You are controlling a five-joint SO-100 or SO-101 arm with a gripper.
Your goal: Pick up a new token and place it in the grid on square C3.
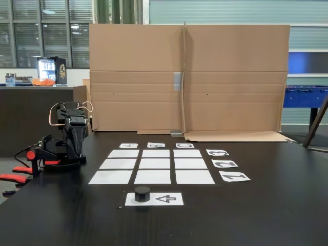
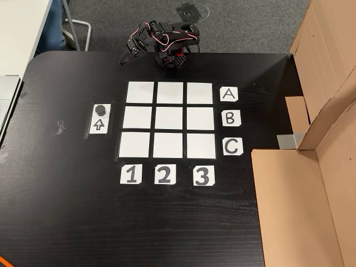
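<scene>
The black token [image 1: 142,193] [image 2: 100,109] sits on a single white sheet printed with an arrow, just outside the grid [image 1: 156,164] [image 2: 169,119]. All nine white cells of the grid are bare. Square C3 [image 1: 187,153] [image 2: 201,146] is the corner cell where the C label meets the 3 label. My arm is folded at the table edge beside row A. Its gripper [image 1: 76,146] [image 2: 125,58] hangs well away from the token, looks shut, and holds nothing.
A tall cardboard screen [image 1: 187,77] [image 2: 311,183] stands along the table edge beyond the lettered side. Paper labels A, B, C [image 2: 230,118] and 1, 2, 3 [image 2: 163,174] line two grid edges. A small scrap of tape [image 2: 60,127] lies near the arrow sheet.
</scene>
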